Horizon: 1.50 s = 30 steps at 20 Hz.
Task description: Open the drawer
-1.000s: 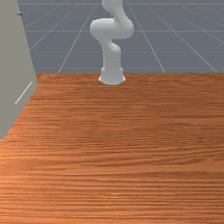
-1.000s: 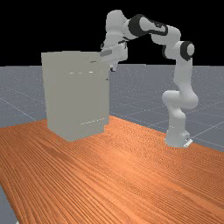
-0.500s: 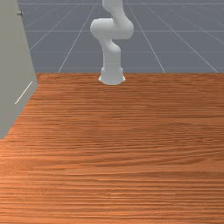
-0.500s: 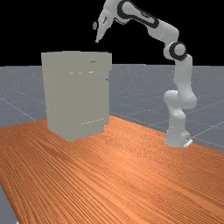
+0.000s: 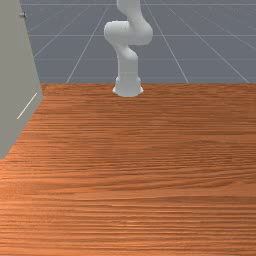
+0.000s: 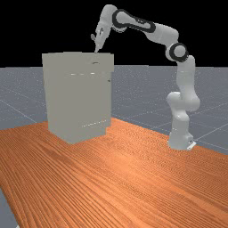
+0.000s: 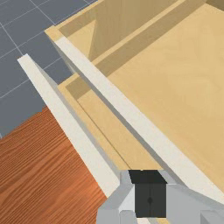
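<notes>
Tabletop (image 5: 130, 175): wood, streaky grain, slight sheen. Cabinet (image 6: 75, 98): smooth, matt, material unclear. Drawer interior (image 7: 175, 78): pale wood look, matt. Drawer front (image 7: 136, 124): matt, finely speckled. Arm (image 6: 185, 75): smooth, plastic-looking. Gripper (image 6: 95, 50): smooth, metal or plastic unclear.

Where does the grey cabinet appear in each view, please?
Front view: the cabinet is cut off by the front view's left edge, mostly upper half.
Far view: left of the middle, standing whole.
Wrist view: from above, with two drawer fronts passing beside the gripper.
Shared landmark: the orange-brown wooden table.
</notes>
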Each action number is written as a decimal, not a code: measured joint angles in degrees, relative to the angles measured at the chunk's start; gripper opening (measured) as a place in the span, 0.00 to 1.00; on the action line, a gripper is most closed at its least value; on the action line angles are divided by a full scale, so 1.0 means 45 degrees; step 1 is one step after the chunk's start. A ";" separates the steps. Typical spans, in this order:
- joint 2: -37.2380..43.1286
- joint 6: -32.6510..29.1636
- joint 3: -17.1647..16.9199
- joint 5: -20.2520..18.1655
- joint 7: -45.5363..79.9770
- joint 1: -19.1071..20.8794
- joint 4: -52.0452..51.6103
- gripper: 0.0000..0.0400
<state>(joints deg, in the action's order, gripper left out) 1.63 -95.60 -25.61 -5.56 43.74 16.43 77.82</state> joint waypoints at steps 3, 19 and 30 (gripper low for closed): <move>0.0198 -0.0492 0.0026 0.0006 -0.0028 0.0026 0.0358 0.00; 0.3092 -0.2692 0.1879 -0.0165 0.0148 -0.0383 0.4067 0.00; 0.2653 -0.2689 0.2933 -0.0284 0.0491 -0.0735 0.4734 0.04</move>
<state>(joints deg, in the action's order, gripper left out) 13.57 -107.70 -12.41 -6.84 45.95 13.12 99.12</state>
